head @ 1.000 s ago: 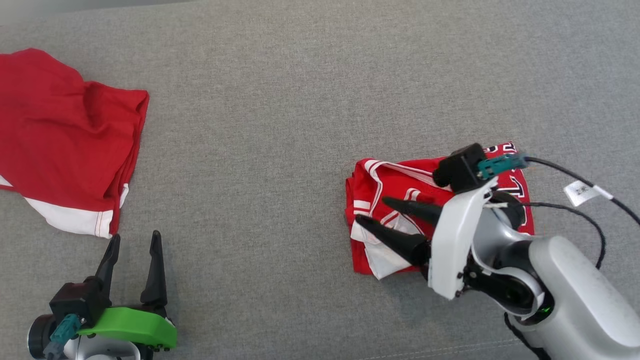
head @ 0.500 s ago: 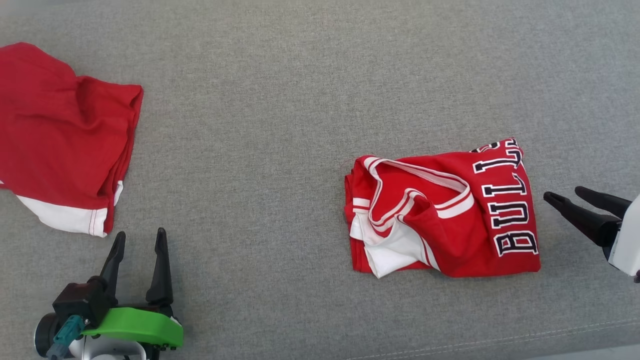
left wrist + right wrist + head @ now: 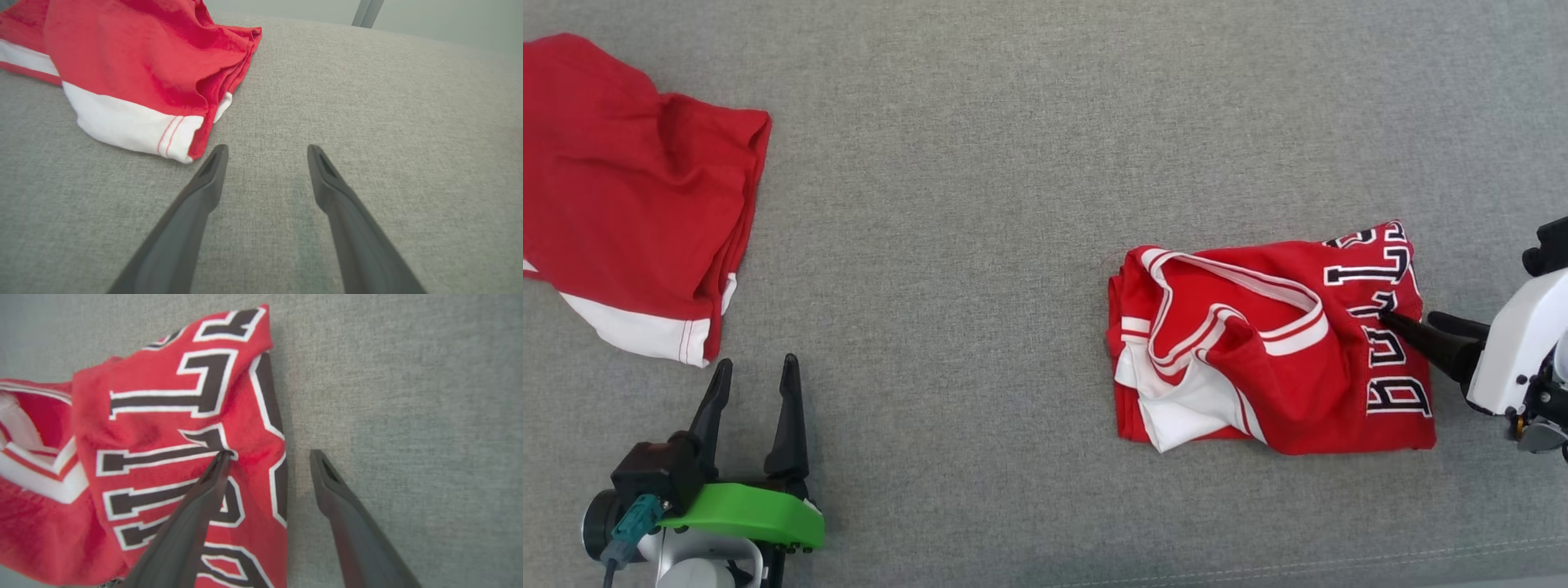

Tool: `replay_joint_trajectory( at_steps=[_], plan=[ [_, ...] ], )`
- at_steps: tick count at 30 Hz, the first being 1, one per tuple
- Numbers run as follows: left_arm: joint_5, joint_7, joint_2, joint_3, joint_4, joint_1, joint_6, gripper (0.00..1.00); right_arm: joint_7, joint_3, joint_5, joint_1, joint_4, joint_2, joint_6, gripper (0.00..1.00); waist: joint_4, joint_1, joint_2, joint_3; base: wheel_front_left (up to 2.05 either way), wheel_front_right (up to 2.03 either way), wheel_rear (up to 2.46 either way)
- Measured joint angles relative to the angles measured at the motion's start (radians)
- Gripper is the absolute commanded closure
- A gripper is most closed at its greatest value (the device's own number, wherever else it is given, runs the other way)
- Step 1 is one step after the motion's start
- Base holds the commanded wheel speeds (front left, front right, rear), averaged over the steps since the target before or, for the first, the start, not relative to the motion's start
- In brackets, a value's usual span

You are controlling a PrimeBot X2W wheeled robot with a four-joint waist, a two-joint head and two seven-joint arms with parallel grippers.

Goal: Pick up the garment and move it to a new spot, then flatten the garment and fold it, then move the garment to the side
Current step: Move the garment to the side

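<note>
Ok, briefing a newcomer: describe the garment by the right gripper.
On the grey fabric surface, look right of centre. The folded red jersey lies there at the right gripper; unlike the unlettered red garment far left, it bears black, white-edged letters.

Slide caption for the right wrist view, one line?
Open right gripper straddling the lettered edge of the folded red jersey: one finger on fabric, the other over grey upholstery.

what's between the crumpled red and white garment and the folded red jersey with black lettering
Only bare grey woven fabric surface separates the crumpled red and white garment from the folded red lettered jersey, as the head view shows.
</note>
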Motion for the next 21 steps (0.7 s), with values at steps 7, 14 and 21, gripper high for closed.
replay_joint_trajectory(
  at_steps=[7, 14, 21],
  plan=[
    [0.0, 0.0, -0.013, 0.005, 0.005, -0.015, -0.003, 0.0, -0.025, 0.026, 0.071, -0.058, 0.076, 0.01, 0.0, 1.0, 0.037, 0.0, 0.0, 0.012, 0.0, 0.0, 0.0],
    [0.0, 0.0, -0.052, 0.021, 0.013, -0.008, -0.012, 0.0, 0.003, 0.077, 0.16, -0.077, -0.085, -0.049, 0.0, 1.0, 0.047, 0.0, 0.0, -0.023, 0.0, 0.0, 0.0],
    [0.017, 0.0, -0.092, 0.046, 0.021, 0.011, -0.025, 0.0, 0.118, 0.118, 0.235, -0.075, -0.307, -0.094, 0.0, 1.0, 0.044, 0.0, 0.0, -0.079, 0.0, 0.0, 0.0]
  ],
)
